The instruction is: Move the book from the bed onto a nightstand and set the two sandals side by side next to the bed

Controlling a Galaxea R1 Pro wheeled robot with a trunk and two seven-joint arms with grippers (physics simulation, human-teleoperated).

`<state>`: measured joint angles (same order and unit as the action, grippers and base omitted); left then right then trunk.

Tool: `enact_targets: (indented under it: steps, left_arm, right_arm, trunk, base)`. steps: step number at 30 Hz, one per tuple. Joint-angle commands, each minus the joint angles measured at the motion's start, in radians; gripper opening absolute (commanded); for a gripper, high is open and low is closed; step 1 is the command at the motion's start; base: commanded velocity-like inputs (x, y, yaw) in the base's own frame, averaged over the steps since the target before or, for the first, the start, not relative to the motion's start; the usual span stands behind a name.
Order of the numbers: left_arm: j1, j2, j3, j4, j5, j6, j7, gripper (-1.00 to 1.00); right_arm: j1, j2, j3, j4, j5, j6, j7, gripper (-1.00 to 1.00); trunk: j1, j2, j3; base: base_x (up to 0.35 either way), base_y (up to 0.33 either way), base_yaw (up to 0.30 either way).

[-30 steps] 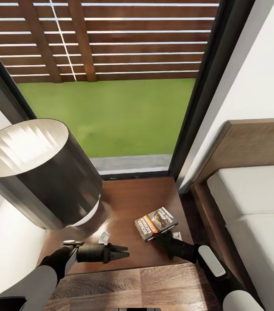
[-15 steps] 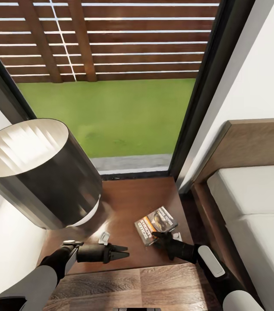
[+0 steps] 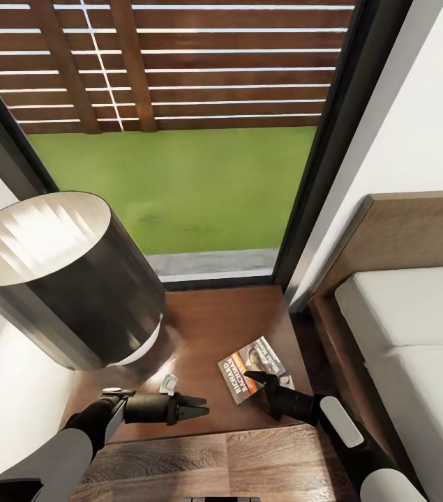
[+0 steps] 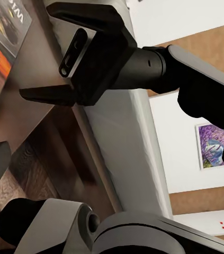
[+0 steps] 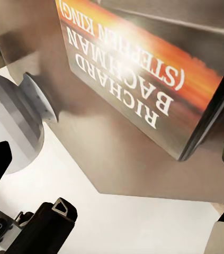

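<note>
Black wrists and pointed black pincer (image 3: 194,408) fingers; grey-white forearm shells

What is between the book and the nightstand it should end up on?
Nothing visible: the book already lies on the nightstand, beside the lamp. The right hand sits at its near edge, open.
</note>
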<state>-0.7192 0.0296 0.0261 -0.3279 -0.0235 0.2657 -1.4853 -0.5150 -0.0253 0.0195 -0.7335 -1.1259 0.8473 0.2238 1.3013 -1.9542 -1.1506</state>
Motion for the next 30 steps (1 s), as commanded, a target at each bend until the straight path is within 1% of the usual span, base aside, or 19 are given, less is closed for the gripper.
enact_targets:
  steps: [1, 19, 25, 30]
  left_arm:
    - [0.000, 0.000, 0.003, 0.000, -0.003, 0.010, -0.004, 1.00]
    - [0.000, 0.000, 0.003, 0.001, -0.001, 0.011, -0.004, 1.00]
    - [0.000, 0.000, 0.003, 0.001, -0.001, 0.012, -0.004, 1.00]
    - [0.000, 0.000, 0.003, 0.000, -0.001, 0.012, -0.004, 1.00]
  right_arm:
    - [0.000, -0.001, 0.002, 0.000, 0.005, 0.001, 0.006, 1.00]
    - [0.000, -0.001, 0.002, 0.000, 0.005, 0.001, 0.006, 1.00]
    - [0.000, -0.001, 0.002, 0.000, 0.005, 0.001, 0.006, 1.00]
    - [0.000, -0.001, 0.002, 0.000, 0.005, 0.001, 0.006, 1.00]
  trunk:
    - [0.000, 0.000, -0.001]
    - [0.000, 0.000, -0.001]
    - [0.000, 0.000, -0.001]
    - [0.000, 0.000, -0.001]
  base:
    - [0.000, 0.000, 0.000]
    - [-0.001, 0.000, 0.000]
    - [-0.178, 0.000, 0.000]
    - [-0.035, 0.000, 0.000]
